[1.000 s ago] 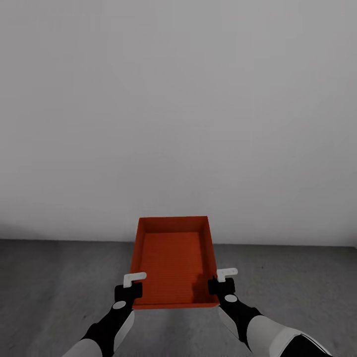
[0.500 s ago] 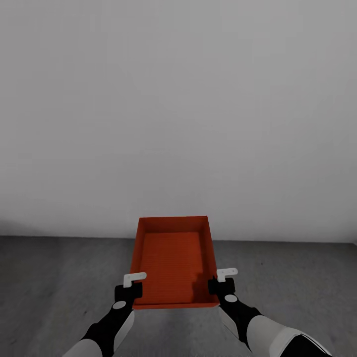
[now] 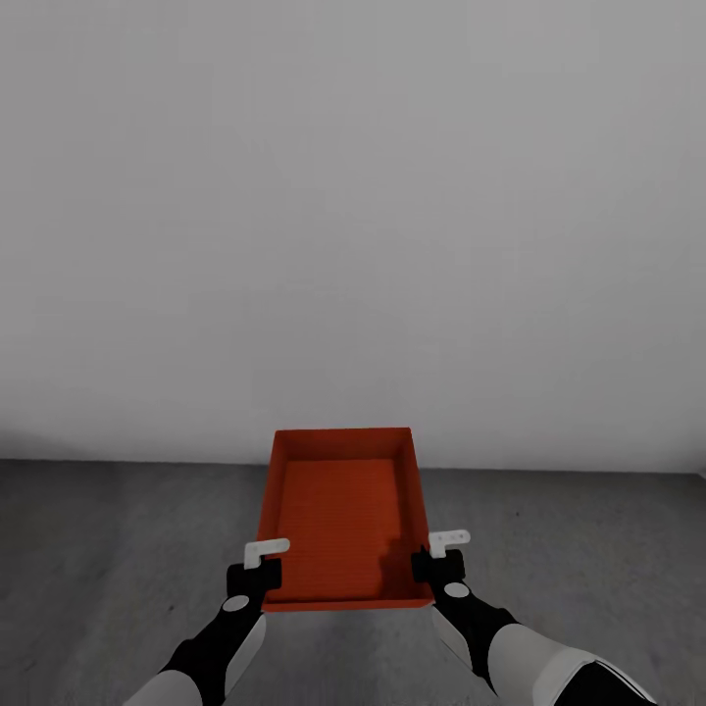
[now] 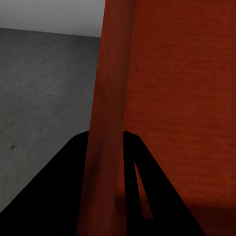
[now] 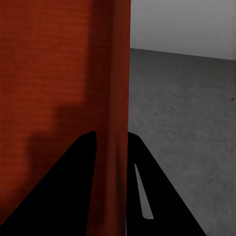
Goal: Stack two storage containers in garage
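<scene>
I hold one orange-red storage container [image 3: 343, 515] level in front of me, above the dark grey garage floor [image 3: 118, 549]. My left gripper [image 3: 257, 569] is shut on its left side wall near the front corner. My right gripper [image 3: 433, 561] is shut on the right side wall. In the left wrist view the container wall [image 4: 105, 123] runs between the two black fingers [image 4: 64, 191]. The right wrist view shows the same for the other wall [image 5: 114, 98], clamped between its fingers [image 5: 147, 196]. The container is empty.
A plain pale grey wall [image 3: 353, 216] rises straight ahead, meeting the floor just beyond the container's far end. Bare dark concrete spreads to either side [image 3: 588, 549] and beneath the box.
The line where wall meets floor has climbed slightly in the head view, so the camera has shifted. The container and both grippers keep the same pose relative to me.
</scene>
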